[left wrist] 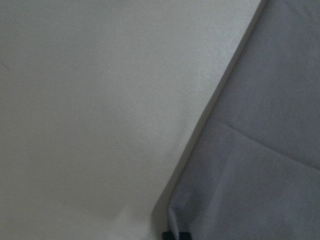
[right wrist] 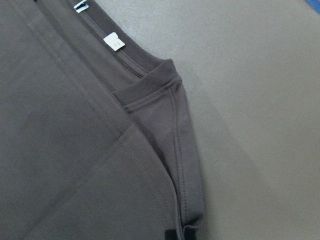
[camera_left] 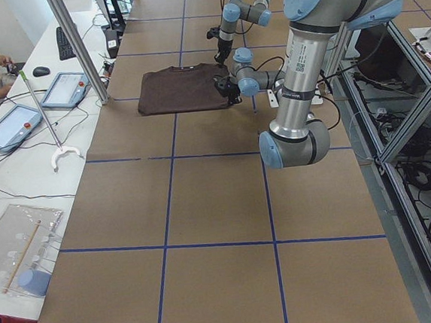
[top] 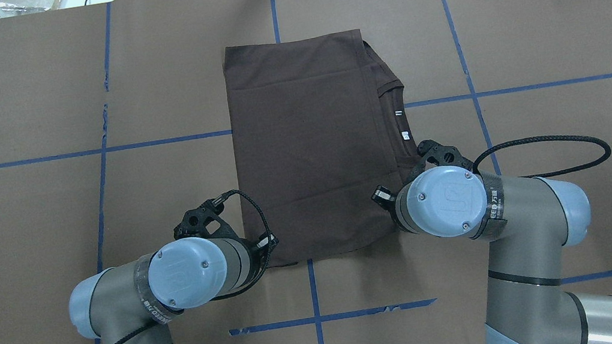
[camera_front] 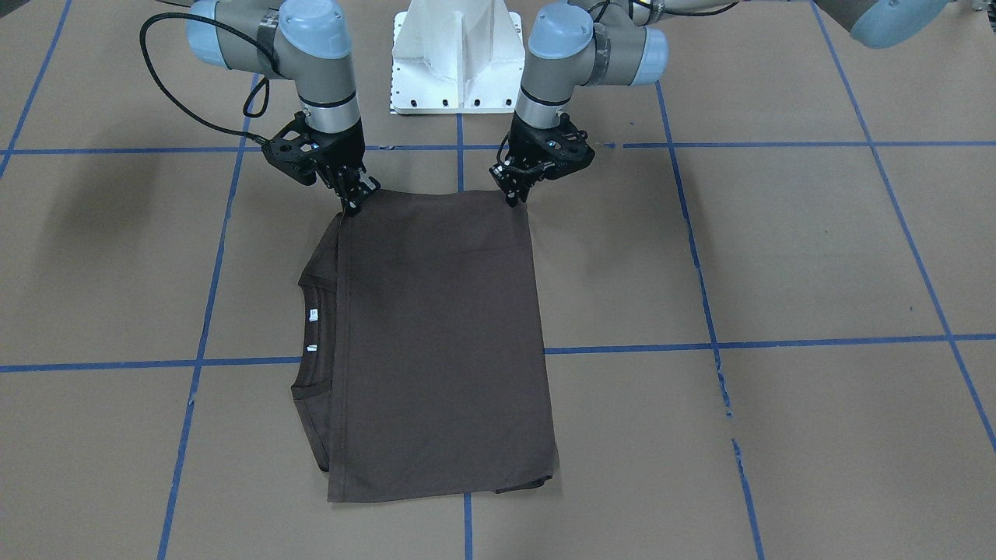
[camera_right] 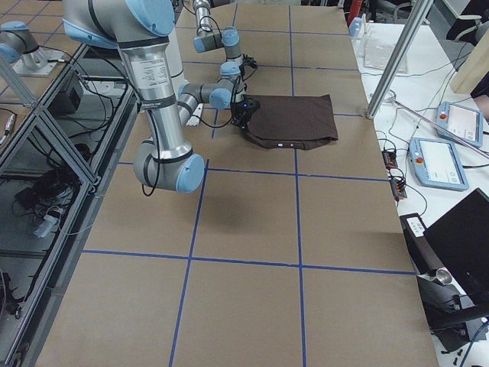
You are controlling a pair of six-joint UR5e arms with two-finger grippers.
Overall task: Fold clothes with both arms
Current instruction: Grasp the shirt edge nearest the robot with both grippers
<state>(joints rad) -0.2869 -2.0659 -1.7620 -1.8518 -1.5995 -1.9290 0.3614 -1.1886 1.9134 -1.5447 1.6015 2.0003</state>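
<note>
Pinched narrow on the near corners of the folded dark brown-grey cotton T-shirt, flat on the brown paper worktop: left hand, right hand. Best to raise both level, keep that edge taut, and lay it squarely onto the far hem.

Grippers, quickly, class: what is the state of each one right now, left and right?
Left gripper: closed, pinching a robot-side corner of the T-shirt.
Right gripper: closed, pinching the T-shirt's other robot-side corner.
</note>
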